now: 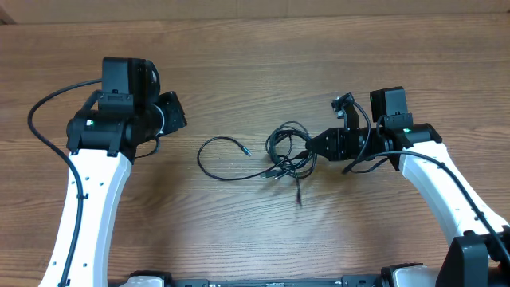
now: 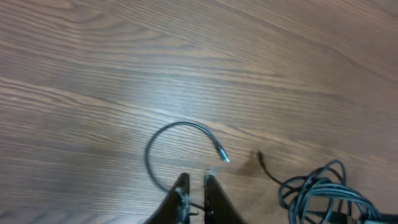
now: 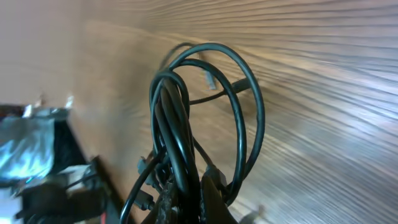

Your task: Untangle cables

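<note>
From overhead, my right end effector point(image 1: 317, 146) is clamped on the edge of a tangle of thin black flexible cables point(image 1: 288, 150) held up above the middle of the brown wood-grain bench point(image 1: 255, 48). One curved loose black strand point(image 1: 215, 166) arcs out of the tangle toward my left end effector point(image 1: 172, 112), which hangs well apart from it and holds nothing. No box, tray or other container shows, so there are no contents to report.

Through the left wrist camera, my left fingers point(image 2: 180, 190) are drawn nearly together with only a narrow, empty slit between them. The strand's small pale plug point(image 2: 222, 157) lies just ahead, and the tangle sits at lower right. If I came down with the fingers set like this, I judge they would press on the strand instead of straddling it, and skid it aside.

Through the right wrist camera, several loops rise bunched from between my right fingers point(image 3: 214, 200). I judge I am gripping more than one cord. A pull could cinch the knot tighter, or drag the whole tangle along, since nothing pins its far side. A thin cord could also slip out of the clamp.
</note>
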Controlling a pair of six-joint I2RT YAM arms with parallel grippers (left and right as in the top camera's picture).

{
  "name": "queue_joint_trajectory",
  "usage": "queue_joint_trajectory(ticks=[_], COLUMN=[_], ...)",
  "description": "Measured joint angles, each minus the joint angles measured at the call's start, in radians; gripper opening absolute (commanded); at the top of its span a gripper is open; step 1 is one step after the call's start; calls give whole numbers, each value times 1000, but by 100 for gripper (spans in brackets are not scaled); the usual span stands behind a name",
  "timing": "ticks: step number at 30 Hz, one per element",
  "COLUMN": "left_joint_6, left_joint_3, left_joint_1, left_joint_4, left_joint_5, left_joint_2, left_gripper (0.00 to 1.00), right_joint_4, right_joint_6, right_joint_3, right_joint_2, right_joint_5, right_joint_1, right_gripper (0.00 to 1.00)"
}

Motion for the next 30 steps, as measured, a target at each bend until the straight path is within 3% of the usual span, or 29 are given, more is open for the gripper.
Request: queue_joint_trajectory(ticks=[1,2,8,20,30], left_joint_6=[1,4,42,149,154], left_joint_3=[0,0,0,0,0], left_joint_1=[-8,-19,-114,-256,-262], left_joint_4=[1,0,46,163,170], left_joint_5=[9,19,127,380,422], left_joint_2=[5,11,98,323,408], left_gripper=[41,45,50,32,31], right_joint_4=[1,2,34,95,121], right_joint_6=[-8,-14,-27,9,21], right_joint_3=[0,0,0,0,0], right_joint_2=[0,0,0,0,0], right_joint_5=[-19,-35,-75,-100,-120], right_joint_1=[4,10,35,35,35], right_gripper=[3,4,4,4,4])
